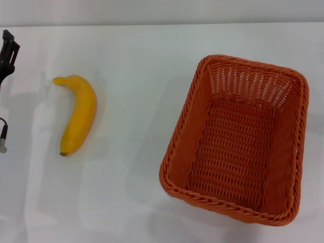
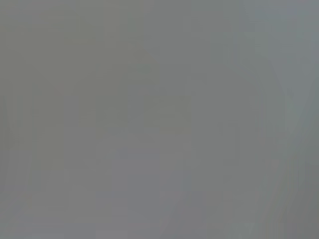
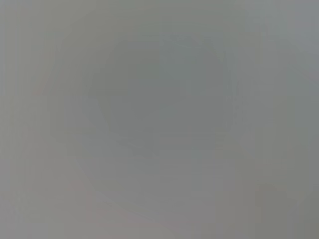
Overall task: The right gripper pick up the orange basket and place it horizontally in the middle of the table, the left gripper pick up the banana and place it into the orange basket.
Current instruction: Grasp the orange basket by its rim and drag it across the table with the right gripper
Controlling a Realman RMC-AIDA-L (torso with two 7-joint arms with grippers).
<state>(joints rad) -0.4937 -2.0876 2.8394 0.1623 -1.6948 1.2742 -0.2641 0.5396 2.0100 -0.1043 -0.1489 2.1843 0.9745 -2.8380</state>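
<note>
The orange basket (image 1: pixel 238 139) stands upright on the white table (image 1: pixel 136 76), right of centre, its long side running front to back, with nothing inside. To its left lies the yellow banana (image 1: pixel 78 114), curved, stem toward the back and dark tip toward the front. A black piece of the left gripper (image 1: pixel 7 53) shows at the far left edge, apart from the banana. The right gripper is out of view. Both wrist views are plain grey and show no object.
Another small piece of the left gripper pokes in at the left edge, in front of the black gripper part. The table's back edge meets a pale wall at the top of the head view.
</note>
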